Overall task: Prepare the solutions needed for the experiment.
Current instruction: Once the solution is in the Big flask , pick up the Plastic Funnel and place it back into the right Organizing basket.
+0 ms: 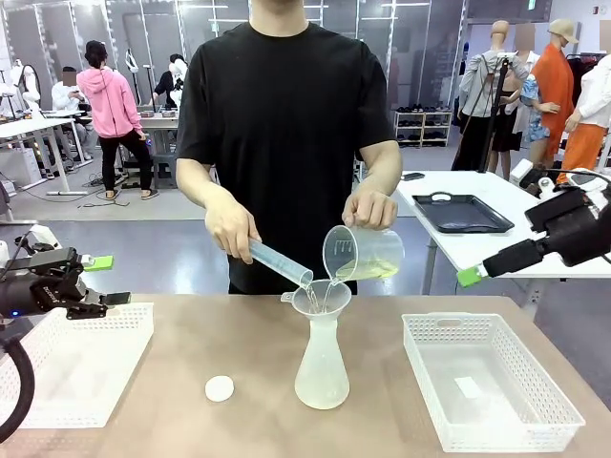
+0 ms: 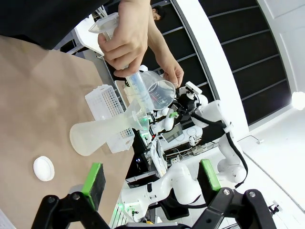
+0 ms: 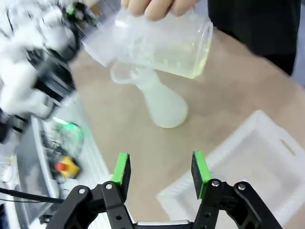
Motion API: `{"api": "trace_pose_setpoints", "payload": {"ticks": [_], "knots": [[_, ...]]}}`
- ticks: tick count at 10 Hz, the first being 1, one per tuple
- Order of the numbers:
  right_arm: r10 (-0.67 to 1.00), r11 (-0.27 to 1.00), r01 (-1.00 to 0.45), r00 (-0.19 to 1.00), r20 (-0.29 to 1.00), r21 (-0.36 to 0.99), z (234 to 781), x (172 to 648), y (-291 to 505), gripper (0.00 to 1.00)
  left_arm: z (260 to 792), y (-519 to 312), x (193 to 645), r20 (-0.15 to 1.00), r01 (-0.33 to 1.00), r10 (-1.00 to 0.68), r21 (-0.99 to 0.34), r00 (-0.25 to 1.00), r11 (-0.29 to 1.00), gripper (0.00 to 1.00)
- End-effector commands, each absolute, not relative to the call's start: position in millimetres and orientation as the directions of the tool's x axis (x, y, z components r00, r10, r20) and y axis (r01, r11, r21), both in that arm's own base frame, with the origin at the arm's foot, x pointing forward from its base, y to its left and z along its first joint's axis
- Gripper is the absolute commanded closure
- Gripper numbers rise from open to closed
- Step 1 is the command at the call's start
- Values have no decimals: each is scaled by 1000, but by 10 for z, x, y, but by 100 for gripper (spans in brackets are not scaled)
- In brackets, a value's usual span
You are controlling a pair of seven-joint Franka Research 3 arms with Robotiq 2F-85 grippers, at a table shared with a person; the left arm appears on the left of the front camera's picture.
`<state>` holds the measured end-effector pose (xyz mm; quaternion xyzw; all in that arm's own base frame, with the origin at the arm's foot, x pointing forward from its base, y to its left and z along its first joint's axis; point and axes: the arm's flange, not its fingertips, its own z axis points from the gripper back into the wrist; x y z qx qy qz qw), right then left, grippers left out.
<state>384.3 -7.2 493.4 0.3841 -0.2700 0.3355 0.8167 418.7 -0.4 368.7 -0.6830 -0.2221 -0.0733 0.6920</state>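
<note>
Solutions (image 1: 368, 271): a shallow pale yellow layer in a tilted beaker (image 1: 355, 250), held by a person's hand (image 1: 370, 208) just above the flask (image 1: 322, 367). The beaker's lip is over the funnel (image 1: 315, 298) seated in the flask's neck. The other hand (image 1: 232, 224) tilts a cylinder (image 1: 280, 262) to the same funnel. Left gripper (image 2: 151, 177): well to the left of the flask, jaws wide and empty. Right gripper (image 3: 161, 169): right of and above the flask, jaws partly apart with nothing between them. The solutions lie well apart from both pairs of jaws. Disc (image 1: 219, 388): on the table, near the flask's base, to its left.
</note>
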Motion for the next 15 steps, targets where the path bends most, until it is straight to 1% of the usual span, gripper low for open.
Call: {"api": "trace_pose_setpoints", "payload": {"ticks": [1,2,4,5,7,9,11,13,15], "knots": [[215,425,-631,767,604,649,4905,4055,-198,34,3690,-11,4189,411,406,196,-911,890,66,0],[224,448,-563,823,522,695,4862,4091,-274,34,3690,-11,4189,411,406,196,-911,890,66,0],[221,404,-467,884,411,786,4799,4124,-324,34,3690,-11,4189,411,406,196,-911,890,66,0],[226,405,-417,908,352,814,4743,4164,-329,34,3690,-11,4189,411,406,196,-911,890,66,0],[214,367,-351,933,289,861,4709,4223,-346,34,3690,-11,4189,411,406,196,-911,890,66,0],[129,348,-282,959,252,894,4615,4258,-354,34,3690,-11,4189,411,406,196,-911,890,66,0],[58,332,-272,962,268,903,4503,4260,-386,34,3690,-11,4189,411,406,196,-911,890,66,0],[-22,344,-268,956,293,900,4464,4257,-411,34,3690,-11,4189,411,406,196,-911,890,66,0],[-45,352,-258,955,292,900,4436,4259,-435,34,3690,-11,4189,411,406,196,-911,890,66,0]]}}
